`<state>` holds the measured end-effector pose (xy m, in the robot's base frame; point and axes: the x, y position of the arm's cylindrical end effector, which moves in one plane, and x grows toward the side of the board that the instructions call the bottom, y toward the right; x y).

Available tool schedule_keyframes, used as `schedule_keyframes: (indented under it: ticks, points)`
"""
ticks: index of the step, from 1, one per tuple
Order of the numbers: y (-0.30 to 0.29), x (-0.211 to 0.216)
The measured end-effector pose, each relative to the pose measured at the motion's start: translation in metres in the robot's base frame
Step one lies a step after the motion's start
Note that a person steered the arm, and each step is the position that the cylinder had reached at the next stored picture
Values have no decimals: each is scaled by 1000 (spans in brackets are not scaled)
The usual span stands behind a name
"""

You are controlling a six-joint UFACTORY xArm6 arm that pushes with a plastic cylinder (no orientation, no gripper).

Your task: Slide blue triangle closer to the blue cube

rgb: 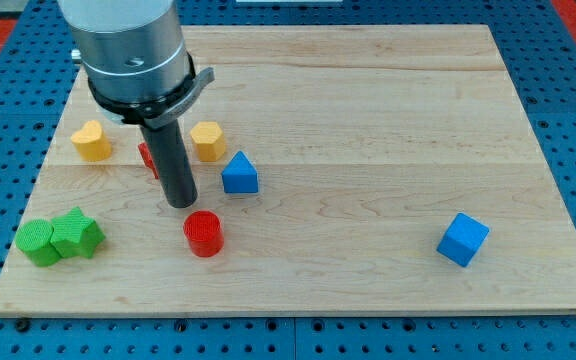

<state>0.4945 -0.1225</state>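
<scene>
Blue triangular block (pixel 240 174) sits left of board centre, well apart from the blue cube (pixel 463 239) at the view's lower right.
You have my tip (pixel 180 204), a bare rod holding nothing, left of the triangle, not touching. Risk: an off-centre push spins it aside, or clips the red cylinder (pixel 204 233) just below.

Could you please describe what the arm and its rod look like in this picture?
The arm's end is a wide, silver-grey metal cylinder with a black collar and small side tabs beneath it. From that hangs a straight, dark, matte rod ending at my tip. No cables or markings are visible.
</scene>
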Motion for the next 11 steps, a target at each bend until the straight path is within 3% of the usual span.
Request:
schedule_keyframes:
  ticks: [2, 4, 6, 9, 11]
  points:
    - [-56, -8]
    - [57, -34]
    - [130, -36]
    - [145, -23]
    - [116, -23]
